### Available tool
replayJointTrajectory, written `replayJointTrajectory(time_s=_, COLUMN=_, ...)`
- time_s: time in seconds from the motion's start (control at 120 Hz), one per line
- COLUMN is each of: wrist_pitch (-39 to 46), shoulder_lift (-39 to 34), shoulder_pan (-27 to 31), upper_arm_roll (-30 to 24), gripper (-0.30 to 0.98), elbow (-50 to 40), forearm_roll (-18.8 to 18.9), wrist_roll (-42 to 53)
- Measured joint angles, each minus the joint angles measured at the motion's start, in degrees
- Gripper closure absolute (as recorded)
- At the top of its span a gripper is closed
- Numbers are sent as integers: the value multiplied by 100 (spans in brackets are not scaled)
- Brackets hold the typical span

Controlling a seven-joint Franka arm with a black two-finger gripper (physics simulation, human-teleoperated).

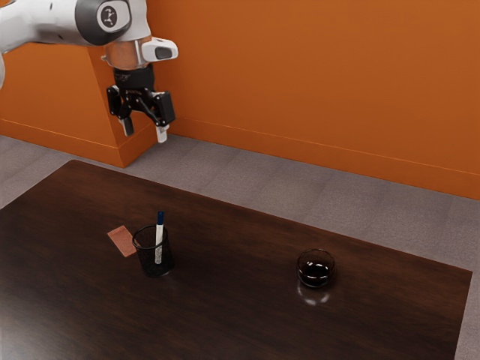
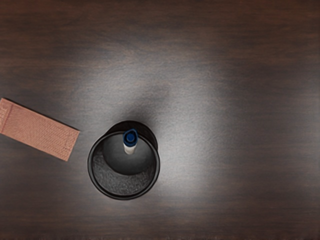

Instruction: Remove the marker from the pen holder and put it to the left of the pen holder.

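Observation:
High above the table, toward the exterior view's upper left, my gripper (image 1: 145, 135) hangs with its two fingers spread apart and nothing between them. Well below it stands the black mesh pen holder (image 1: 155, 262), upright on the table. The marker (image 1: 159, 238), white with a dark blue cap, leans inside it, its capped end rising above the rim. From above in the wrist view, the round pen holder (image 2: 124, 197) surrounds the marker (image 2: 130, 141), whose blue cap faces the camera near one side of the rim.
A flat pinkish-brown rectangular item (image 1: 121, 241) lies close beside the pen holder, and the wrist view has this item (image 2: 39, 129) too. A small glass bowl (image 1: 316, 268) stands farther toward the exterior view's right on the dark wooden table (image 1: 232, 300). An orange wall rises behind.

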Motion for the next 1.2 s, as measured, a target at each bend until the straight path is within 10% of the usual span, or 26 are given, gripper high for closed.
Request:
replayJointTrajectory(time_s=0.592, wrist_pitch=2009, shoulder_lift=23, shoulder_pan=331, upper_arm_roll=165, gripper=2, elbow=-2701, forearm_roll=-155, wrist_roll=25)
replayJointTrajectory(time_s=1.2, wrist_pitch=3615, shoulder_lift=547, shoulder_pan=67, upper_arm_roll=161, gripper=30, elbow=-2736, forearm_roll=-8, wrist_roll=394)
